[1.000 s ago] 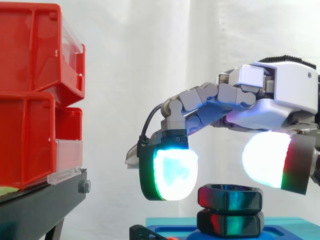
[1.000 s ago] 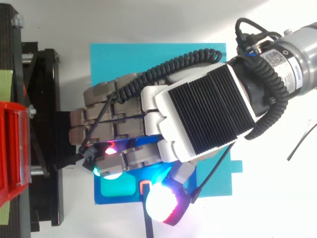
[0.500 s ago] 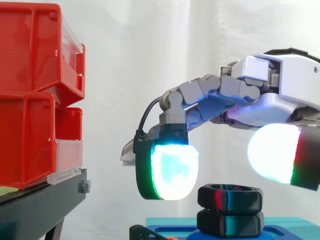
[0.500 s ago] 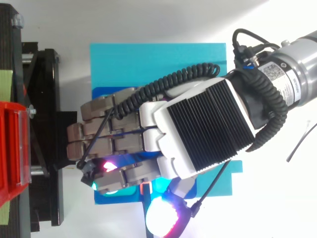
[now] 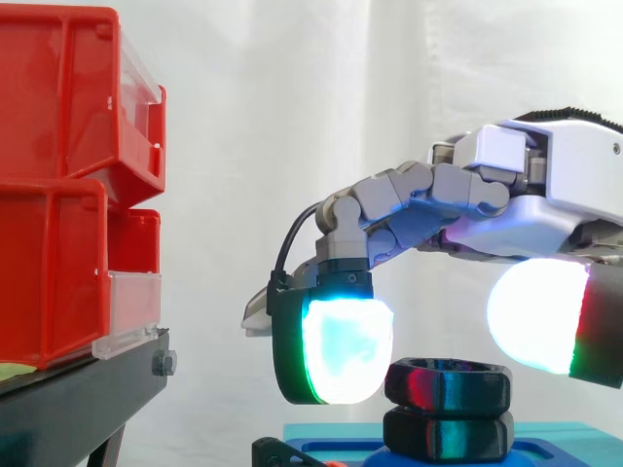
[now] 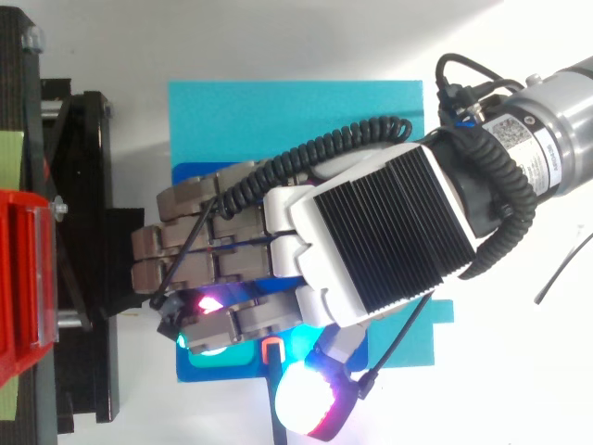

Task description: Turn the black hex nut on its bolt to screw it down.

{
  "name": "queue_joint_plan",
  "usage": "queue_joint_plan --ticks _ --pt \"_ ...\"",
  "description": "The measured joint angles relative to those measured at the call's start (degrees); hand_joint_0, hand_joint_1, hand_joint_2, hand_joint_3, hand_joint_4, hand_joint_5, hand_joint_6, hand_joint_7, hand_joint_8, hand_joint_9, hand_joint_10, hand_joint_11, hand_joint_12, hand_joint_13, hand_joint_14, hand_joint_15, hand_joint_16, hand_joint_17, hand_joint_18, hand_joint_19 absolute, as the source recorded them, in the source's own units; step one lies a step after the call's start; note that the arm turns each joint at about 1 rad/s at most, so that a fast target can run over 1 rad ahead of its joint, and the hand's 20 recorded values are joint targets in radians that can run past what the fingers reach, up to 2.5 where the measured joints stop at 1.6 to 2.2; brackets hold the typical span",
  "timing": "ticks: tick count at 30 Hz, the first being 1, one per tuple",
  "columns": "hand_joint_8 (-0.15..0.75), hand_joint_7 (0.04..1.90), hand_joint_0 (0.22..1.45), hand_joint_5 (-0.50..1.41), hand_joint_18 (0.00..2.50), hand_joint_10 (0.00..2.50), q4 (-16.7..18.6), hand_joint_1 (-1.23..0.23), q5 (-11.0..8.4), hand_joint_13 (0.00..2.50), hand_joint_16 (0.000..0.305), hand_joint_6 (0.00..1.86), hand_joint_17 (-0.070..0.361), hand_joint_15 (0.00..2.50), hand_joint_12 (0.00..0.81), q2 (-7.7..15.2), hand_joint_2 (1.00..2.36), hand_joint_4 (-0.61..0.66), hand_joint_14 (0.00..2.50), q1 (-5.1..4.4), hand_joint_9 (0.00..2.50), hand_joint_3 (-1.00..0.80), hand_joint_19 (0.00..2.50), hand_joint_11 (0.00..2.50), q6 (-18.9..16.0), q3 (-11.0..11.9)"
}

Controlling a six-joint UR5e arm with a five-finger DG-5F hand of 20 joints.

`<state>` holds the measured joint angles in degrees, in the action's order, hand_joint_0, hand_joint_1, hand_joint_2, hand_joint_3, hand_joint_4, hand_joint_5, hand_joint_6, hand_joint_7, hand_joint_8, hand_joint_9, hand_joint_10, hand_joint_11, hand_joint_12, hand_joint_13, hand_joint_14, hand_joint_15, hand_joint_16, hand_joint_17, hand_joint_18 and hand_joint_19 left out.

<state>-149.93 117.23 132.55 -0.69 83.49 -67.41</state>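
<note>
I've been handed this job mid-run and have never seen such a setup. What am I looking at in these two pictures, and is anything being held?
This is a robot arm ending in a mechanical hand; the glow is the hand's own, not a lamp. One picture is taken level from the side, with the arm coming in from the right. The other looks straight down on the same scene, where the hand covers the work. A cyan mat carries a blue base, and two black hex nuts are stacked on it: the upper nut and the lower nut. The hand hangs right over them, but it does not grip the upper nut. To the left, red bins sit on a black stand, apart from the work.
</note>
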Motion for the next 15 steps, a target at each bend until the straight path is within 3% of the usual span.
queue_joint_plan --ticks 15 --pt "0.302 1.07 0.49 -0.11 0.59 0.01 -0.05 -0.28 -0.07 0.63 0.055 0.69 0.124 0.25 0.370 0.02 1.00 0.22 0.01 0.27 0.65 -0.50 0.36 0.20 0.09 -0.01"
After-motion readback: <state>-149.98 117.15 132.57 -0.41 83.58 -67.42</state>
